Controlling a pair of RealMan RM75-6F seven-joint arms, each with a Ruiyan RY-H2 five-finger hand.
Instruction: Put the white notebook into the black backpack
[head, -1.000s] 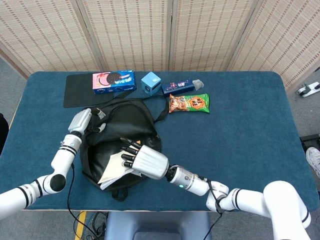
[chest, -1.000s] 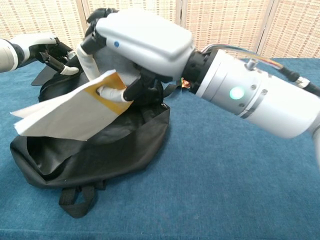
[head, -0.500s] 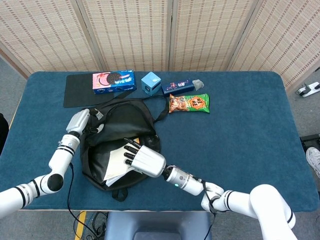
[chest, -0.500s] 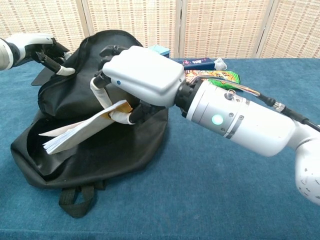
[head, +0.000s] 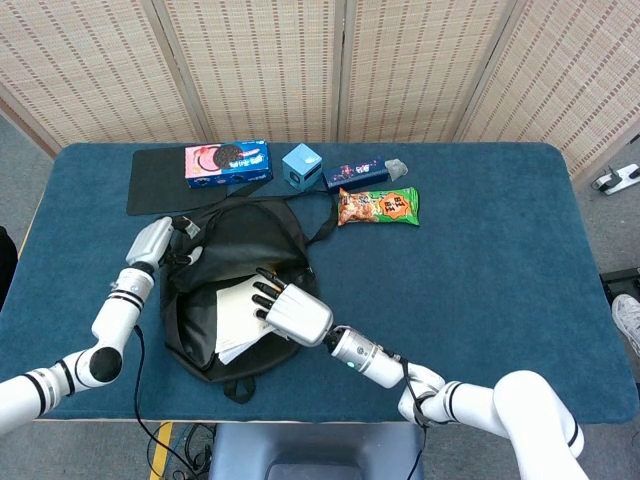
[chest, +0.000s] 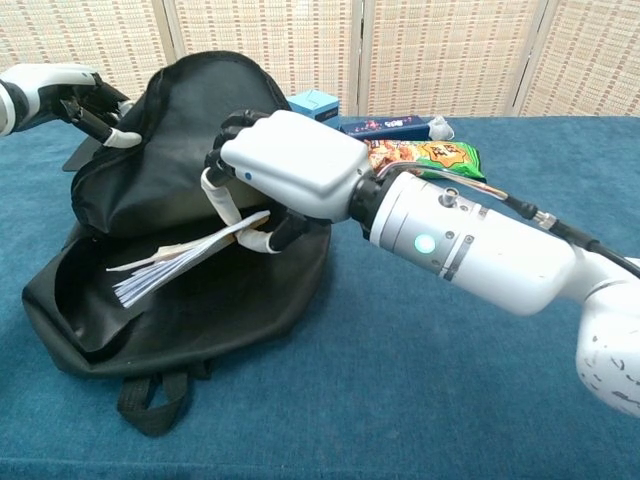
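The black backpack (head: 240, 250) (chest: 190, 290) lies near the table's front left with its mouth open. The white notebook (head: 235, 315) (chest: 175, 265) sits tilted, partly inside that opening. My right hand (head: 290, 310) (chest: 290, 170) holds the notebook at its inner end, thumb underneath and fingers on top. My left hand (head: 155, 243) (chest: 75, 95) grips the backpack's upper flap at the far left and holds it lifted, so the mouth stays wide.
Along the back of the blue table (head: 500, 250) lie a black mat (head: 155, 180), an Oreo box (head: 227, 162), a small blue cube box (head: 301, 164), a dark blue packet (head: 357, 173) and an orange snack bag (head: 378, 206). A backpack strap (chest: 150, 400) trails toward the front edge.
My right hand has lowered the notebook from above the backpack into its open mouth and flattened its tilt. My left hand has kept holding the flap about where it was.
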